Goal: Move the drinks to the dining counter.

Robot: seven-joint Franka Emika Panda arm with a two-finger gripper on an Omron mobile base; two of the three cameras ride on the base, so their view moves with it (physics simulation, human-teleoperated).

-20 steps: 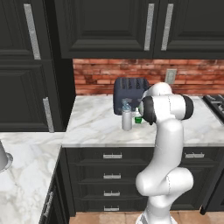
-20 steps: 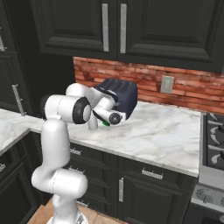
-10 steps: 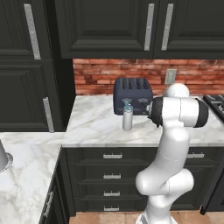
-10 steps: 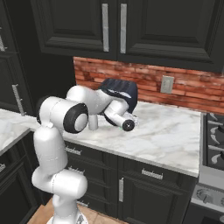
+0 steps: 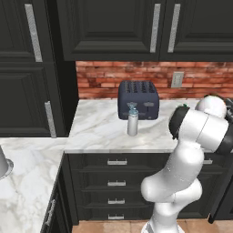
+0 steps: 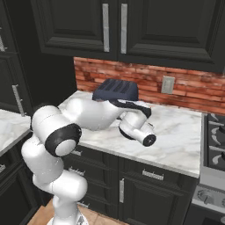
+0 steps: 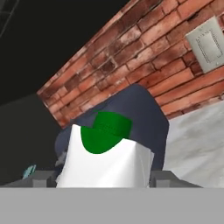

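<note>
**Inspector A:** In the hand view we find the green-and-white carton (image 7: 107,157) directly between the jaws, its white body spanning the gap from one fingertip (image 7: 41,178) to the other. The dark toaster (image 7: 151,118) stands just beyond it, with the brick wall (image 7: 144,61) behind.

**Inspector B:** Do we record the jaws as clenched on it?

**Inspector A:** We judge them closed against the carton's sides, since each tip sits at a flank with no gap showing. The tips are cut off low in the view, so we put that as likely, not certain. The carton is lifted off the bench (image 5: 104,132).

**Inspector B:** And the other drinks?

**Inspector A:** In the left base view the grey metal bottle (image 5: 132,120) with its light-blue cap stands upright on the bench, touching nothing, just in front of the toaster and well to one side of the jaws. A sliver of light blue at the lower edge of the hand view may be that cap. The slim clear bottle we leave unrecorded.

**Inspector B:** Progress, then?

**Inspector A:** Early, in our judgement. No drink stands delivered. The carton is grasped and being carried, the metal bottle untouched. Left to do: carry the carton to the dining counter, then return for the remaining drinks.
</note>
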